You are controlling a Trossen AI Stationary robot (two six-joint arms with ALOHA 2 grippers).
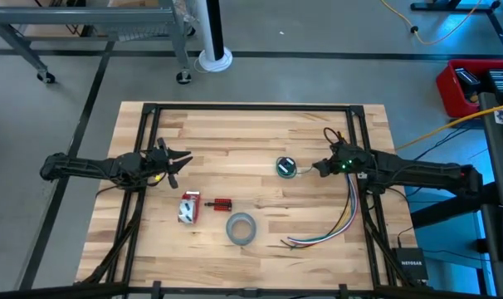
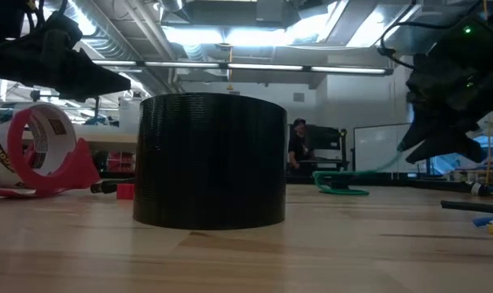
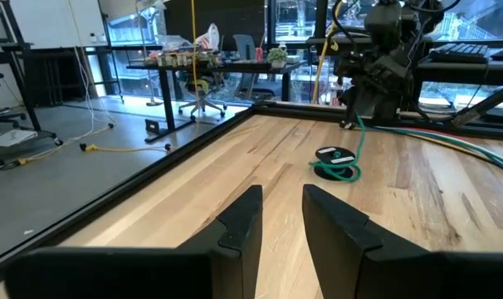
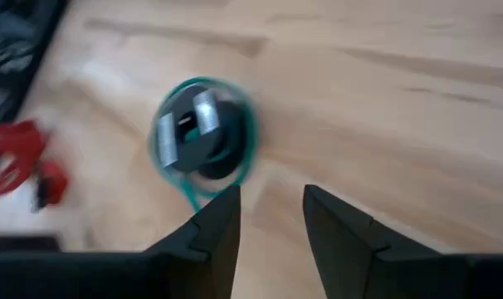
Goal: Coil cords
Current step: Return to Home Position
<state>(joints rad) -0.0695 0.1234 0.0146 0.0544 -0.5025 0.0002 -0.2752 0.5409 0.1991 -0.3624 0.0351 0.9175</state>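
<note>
The cord (image 1: 286,167) is a teal-green coil around a small dark disc, lying flat on the wooden table right of centre; it also shows as the coil (image 3: 334,158) and the coil (image 4: 200,137). My right gripper (image 1: 319,166) hovers just right of it, slanted down, its fingers apart (image 4: 272,203). A loose tail of the cord (image 3: 357,137) rises from the coil toward that gripper. My left gripper (image 1: 183,159) waits at the table's left, level and open (image 3: 283,208), with nothing between its fingers. My right gripper is open, with bare wood showing in the gap. The cord's tail (image 4: 185,193) runs from the coil up to the tip of one finger (image 4: 220,212), which hides the meeting place. Whether it rests on that finger, I cannot tell. The coil itself lies on the table.
A grey tape roll (image 1: 241,227) stands near the front centre and fills the middle of the low view (image 2: 210,159). A red-and-white tape dispenser (image 1: 189,208) and a small red part (image 1: 222,203) lie to its left. Multicoloured wires (image 1: 334,228) trail at the front right.
</note>
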